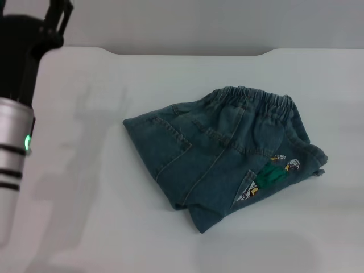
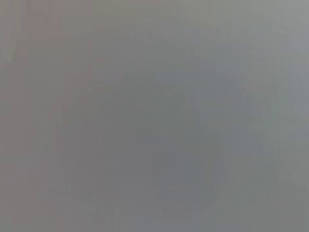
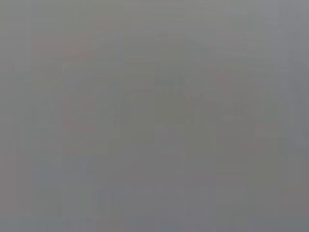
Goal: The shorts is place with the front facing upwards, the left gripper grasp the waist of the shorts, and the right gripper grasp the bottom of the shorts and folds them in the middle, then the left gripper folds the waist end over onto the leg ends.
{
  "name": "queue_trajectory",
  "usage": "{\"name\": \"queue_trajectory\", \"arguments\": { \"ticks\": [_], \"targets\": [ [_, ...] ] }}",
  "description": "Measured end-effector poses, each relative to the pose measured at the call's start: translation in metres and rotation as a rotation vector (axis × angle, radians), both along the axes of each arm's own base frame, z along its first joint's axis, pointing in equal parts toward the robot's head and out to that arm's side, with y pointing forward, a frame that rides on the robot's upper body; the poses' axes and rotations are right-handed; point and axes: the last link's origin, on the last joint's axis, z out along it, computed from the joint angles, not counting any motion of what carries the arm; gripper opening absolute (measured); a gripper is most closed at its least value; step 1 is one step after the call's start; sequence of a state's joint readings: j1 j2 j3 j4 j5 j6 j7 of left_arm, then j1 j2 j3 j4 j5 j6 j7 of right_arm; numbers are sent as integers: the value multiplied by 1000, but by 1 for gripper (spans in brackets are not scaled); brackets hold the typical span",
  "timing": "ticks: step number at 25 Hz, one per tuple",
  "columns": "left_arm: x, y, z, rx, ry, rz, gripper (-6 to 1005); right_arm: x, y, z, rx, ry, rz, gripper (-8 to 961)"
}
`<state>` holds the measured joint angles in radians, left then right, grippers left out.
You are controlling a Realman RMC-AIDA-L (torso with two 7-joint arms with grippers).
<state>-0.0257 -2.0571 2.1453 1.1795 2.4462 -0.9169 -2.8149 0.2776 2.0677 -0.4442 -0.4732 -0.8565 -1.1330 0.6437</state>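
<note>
The shorts lie folded in a compact bundle on the white table, right of centre in the head view. The puckered waist forms the bundle's far right end. A patch pocket faces up, and a cartoon print peeks out at the near right. A straight stitched edge runs along the bundle's left side; I cannot tell whether it is the bottom of the shorts. My left gripper is raised at the far left corner, well away from the shorts and holding nothing. The right gripper is out of view. Both wrist views show only featureless grey.
The silver-grey left arm with its green light stands along the left edge. The table's far edge meets a grey wall, with a notch in the middle.
</note>
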Motion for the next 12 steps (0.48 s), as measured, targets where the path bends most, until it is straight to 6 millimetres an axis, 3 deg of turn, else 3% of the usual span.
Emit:
{"name": "queue_trajectory", "arguments": {
  "ticks": [2, 5, 7, 12],
  "targets": [
    [-19, -8, -14, 20, -25, -19, 840, 1, -2, 3, 17, 3, 0, 505],
    [-19, -8, -14, 20, -25, -19, 840, 0, -2, 4, 27, 4, 7, 505],
    [-34, -18, -23, 46, -33, -6, 840, -2, 0, 4, 28, 4, 12, 505],
    [-42, -23, -25, 50, -35, 14, 840, -6, 3, 1, 28, 9, 33, 505]
  ]
}}
